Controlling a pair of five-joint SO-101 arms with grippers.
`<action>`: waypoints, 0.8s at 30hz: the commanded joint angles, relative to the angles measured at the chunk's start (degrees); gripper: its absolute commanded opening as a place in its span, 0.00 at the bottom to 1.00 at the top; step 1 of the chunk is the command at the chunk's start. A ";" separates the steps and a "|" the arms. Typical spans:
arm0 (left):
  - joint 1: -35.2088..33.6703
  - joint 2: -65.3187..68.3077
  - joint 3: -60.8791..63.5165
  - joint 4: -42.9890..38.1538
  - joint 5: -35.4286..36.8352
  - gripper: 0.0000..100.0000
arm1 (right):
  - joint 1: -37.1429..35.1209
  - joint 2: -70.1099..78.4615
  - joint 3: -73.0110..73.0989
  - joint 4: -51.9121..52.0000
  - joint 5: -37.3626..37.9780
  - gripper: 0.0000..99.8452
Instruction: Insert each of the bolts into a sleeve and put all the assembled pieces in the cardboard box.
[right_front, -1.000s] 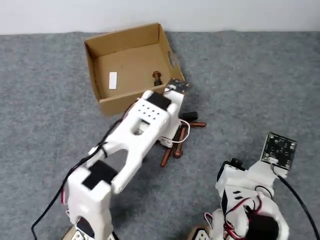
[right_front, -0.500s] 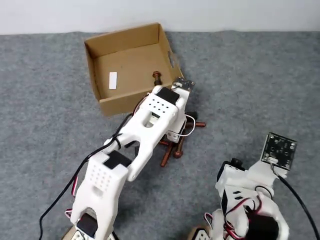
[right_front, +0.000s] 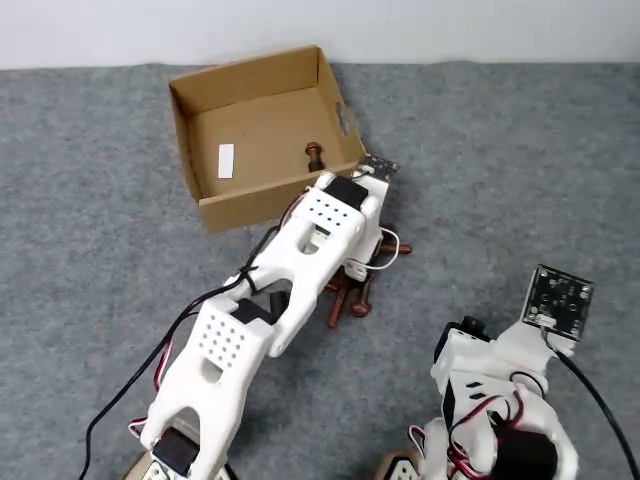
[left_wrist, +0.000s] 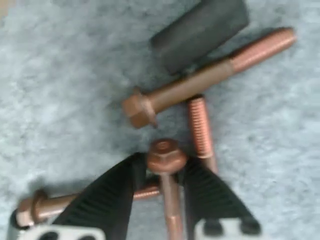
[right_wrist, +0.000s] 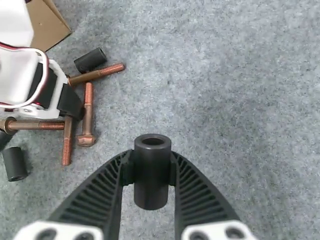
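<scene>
Cardboard box (right_front: 265, 125) stands open at the far left of the grey carpet (right_front: 520, 150). It has a white label (right_front: 226, 160) on its floor and a lone bolt (right_front: 314, 155) near its right wall. Whether that one wears a sleeve is too small to tell.

Just beside the box's near right corner, the left arm (right_front: 300, 250) stretches over a loose pile of bolts (right_front: 336, 312). In the left wrist view the left gripper (left_wrist: 165, 164) is closing on a copper bolt (left_wrist: 170, 200). Both black fingers (left_wrist: 110, 200) close around its flanged head, and the shank runs back between them. Beyond the head lies a long bolt (left_wrist: 200, 82), with a dark sleeve (left_wrist: 200, 31) on its side touching that bolt's shank. A threaded end (left_wrist: 199, 127) of a further bolt lies just beside the flanged head, and one more bolt (left_wrist: 42, 209) passes behind one finger.

Well apart to the right, the right arm (right_front: 500, 400) is at the lower right of the high view. The right gripper (right_wrist: 151, 161) grasps an upright sleeve (right_wrist: 151, 172), its fingers pressed to both sides and the open bore facing up, above bare carpet. In the right wrist view three spare sleeves (right_wrist: 90, 60) lie on the carpet near the pile, one beside the long bolt and the others (right_wrist: 14, 163) on the pile's opposite side.
</scene>
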 joint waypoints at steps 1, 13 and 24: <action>0.00 0.79 -1.45 1.67 0.26 0.01 | 0.66 -0.13 -0.26 -1.19 -0.62 0.01; 2.73 -7.21 -11.12 10.90 5.36 0.00 | 0.57 -0.22 -0.26 -1.19 -0.62 0.01; 4.57 -33.32 -9.01 10.90 5.36 0.00 | -2.07 -0.48 -0.44 -0.92 -0.44 0.01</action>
